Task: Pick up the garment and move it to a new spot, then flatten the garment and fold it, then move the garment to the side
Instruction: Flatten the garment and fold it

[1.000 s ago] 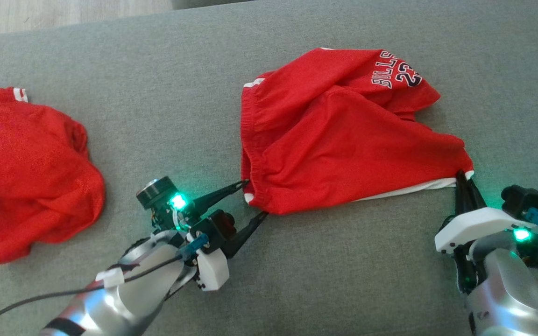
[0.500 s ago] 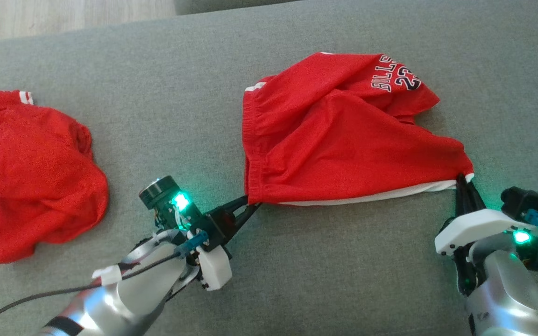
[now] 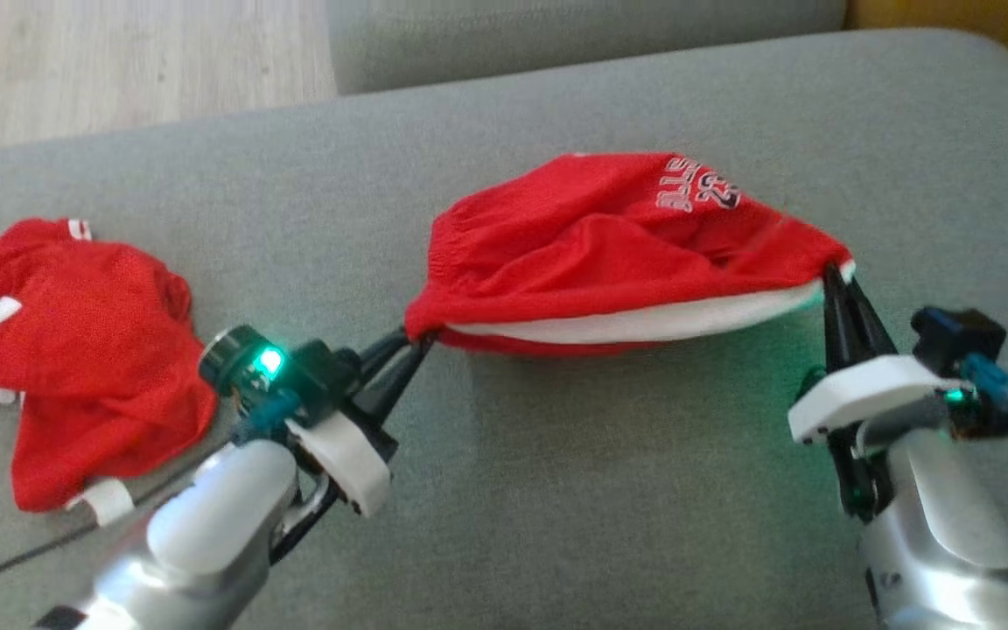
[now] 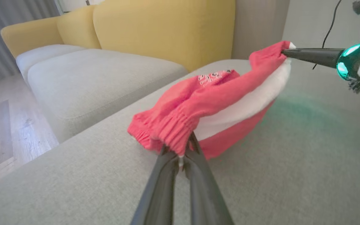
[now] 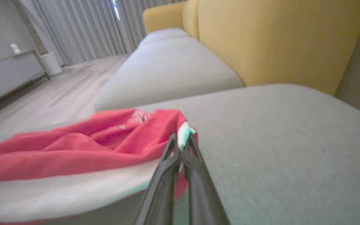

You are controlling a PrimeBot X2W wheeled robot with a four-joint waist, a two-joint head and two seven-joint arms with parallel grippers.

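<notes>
The garment point(image 3: 609, 254) spans side to side between two clamped pincers — left gripper point(image 3: 418, 341) gripping its waistband end, right gripper point(image 3: 830, 273) its hem corner

A crumpled red mesh garment with white trim point(image 3: 84, 341) is seen lying on the grey fabric sofa cushion point(image 3: 600, 490); yellow upholstered backrests point(image 4: 167, 28) and pale wooden floor point(image 3: 119, 61) are seen beyond.

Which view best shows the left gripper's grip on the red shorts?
Left wrist view: the left gripper is shut on the red shorts' elastic waistband, close and sharp. Head view shows that pinch small, from above. Right wrist view, blurred, shows the right gripper's own pinch.
</notes>
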